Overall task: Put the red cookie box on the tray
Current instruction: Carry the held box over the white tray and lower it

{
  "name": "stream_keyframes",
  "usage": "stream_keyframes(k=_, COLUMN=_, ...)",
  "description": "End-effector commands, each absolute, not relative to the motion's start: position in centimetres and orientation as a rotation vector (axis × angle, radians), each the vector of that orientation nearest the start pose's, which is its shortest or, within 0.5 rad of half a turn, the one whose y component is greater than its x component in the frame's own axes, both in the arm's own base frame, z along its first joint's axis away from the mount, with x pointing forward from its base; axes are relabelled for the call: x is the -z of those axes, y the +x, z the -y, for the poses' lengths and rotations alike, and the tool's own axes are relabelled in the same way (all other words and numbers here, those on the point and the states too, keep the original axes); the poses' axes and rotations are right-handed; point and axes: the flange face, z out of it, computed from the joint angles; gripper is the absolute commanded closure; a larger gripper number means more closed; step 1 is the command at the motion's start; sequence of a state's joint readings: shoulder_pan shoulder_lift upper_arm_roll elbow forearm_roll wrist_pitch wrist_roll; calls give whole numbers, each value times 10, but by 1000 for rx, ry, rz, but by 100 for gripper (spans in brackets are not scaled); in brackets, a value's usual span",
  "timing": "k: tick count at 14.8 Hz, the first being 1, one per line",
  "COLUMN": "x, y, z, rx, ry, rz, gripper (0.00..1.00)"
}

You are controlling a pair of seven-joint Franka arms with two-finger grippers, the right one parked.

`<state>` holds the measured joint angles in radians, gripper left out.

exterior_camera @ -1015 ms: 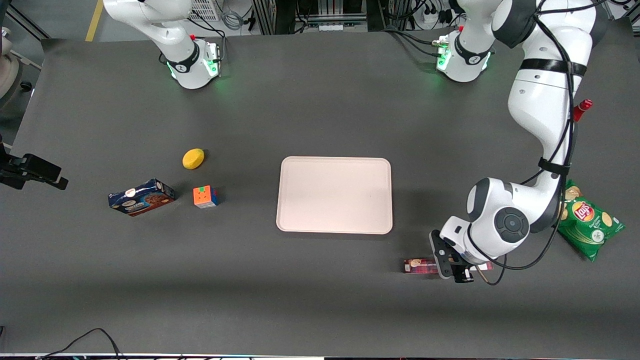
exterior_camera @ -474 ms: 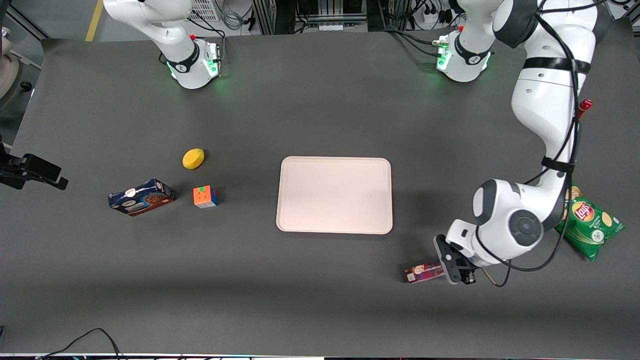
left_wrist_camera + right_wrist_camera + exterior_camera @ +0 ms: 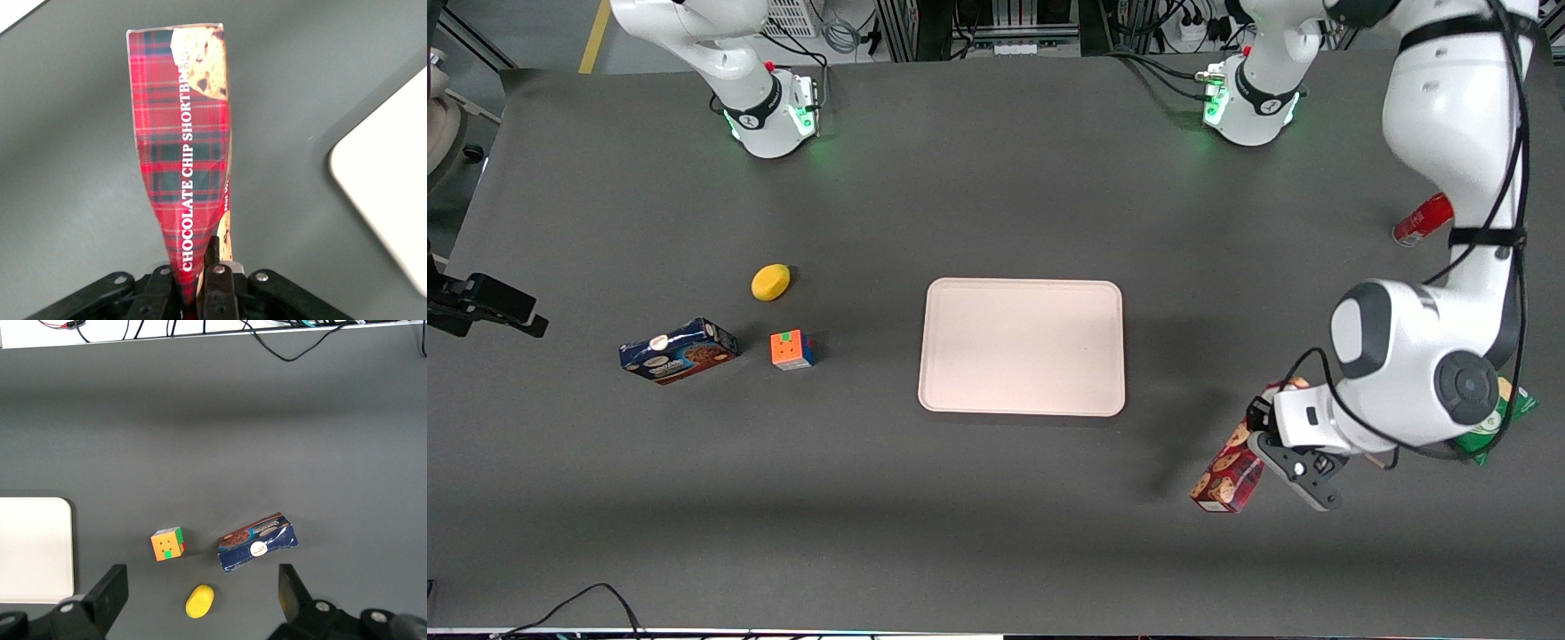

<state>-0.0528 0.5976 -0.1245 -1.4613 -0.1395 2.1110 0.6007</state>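
Toward the working arm's end of the tabletop (image 3: 996,533), nearer the front camera than the tray (image 3: 1021,347), the gripper (image 3: 1280,449) holds the red cookie box (image 3: 1227,471) — its jaws are pinched around the middle of the carton, as the left wrist view shows, and the rest of the box (image 3: 183,153) juts out from them over the dark surface. In the front view the box sits at about four o'clock from the tray, well apart from it and seemingly lifted clear. So the step in hand looks like the carry: grasp made, box raised, placing not yet done. The next move calls for a swing toward ten o'clock until the box is over the tray's bare middle, then a lowering and release.

The box is a long slim carton in dark-red plaid, printed with cookie pictures and white lettering reading CHOCOLATE CHIP SHORTBREAD.
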Motion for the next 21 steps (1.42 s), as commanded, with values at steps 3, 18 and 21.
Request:
stream_keyframes(k=3, x=-352, y=609, z=175, rx=195, ry=-3242, rz=-583, gripper=100)
stream_keyframes(k=18, x=-273, y=472, z=320, rx=158, ry=-3235, rz=-161, gripper=100)
stream_keyframes(k=21, x=-260, y=471, z=321, rx=135, ry=-3225, rz=-159, gripper=100)
